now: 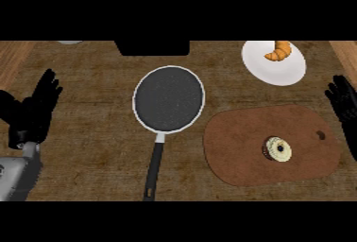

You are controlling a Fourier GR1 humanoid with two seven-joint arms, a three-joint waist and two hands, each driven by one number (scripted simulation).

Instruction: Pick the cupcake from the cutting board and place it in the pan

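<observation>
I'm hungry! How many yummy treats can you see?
2: a cupcake on the brown cutting board, and a croissant on the white plate, far right.

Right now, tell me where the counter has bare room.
Bare counter lies between the left hand and the pan, and below the handle's sides. Crowded at right: plate above the board, cupcake on it, right hand beside.

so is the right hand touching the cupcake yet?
Apart. In the head view the right hand sits at the right edge, fingers straight, with bare cutting board showing between it and the cupcake.
</observation>
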